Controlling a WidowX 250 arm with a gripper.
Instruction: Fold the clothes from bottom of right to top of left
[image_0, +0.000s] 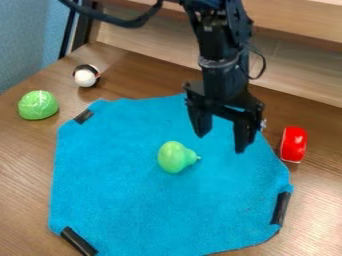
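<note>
My gripper (220, 141) hangs over the upper right part of the blue cloth, its two fingers apart with nothing between them. The blue cloth (133, 190) lies flat and spread out on the wooden table, with black strips at several of its corners. A green pear (175, 157) rests on the cloth near its middle, to the left of and a little below the gripper in the view.
On the table (27, 165), a green lettuce-like toy (38, 105) and a white and black ball (86, 76) stand at the upper left. A red object (293, 144) lies just off the cloth's right edge. A wooden ledge runs behind.
</note>
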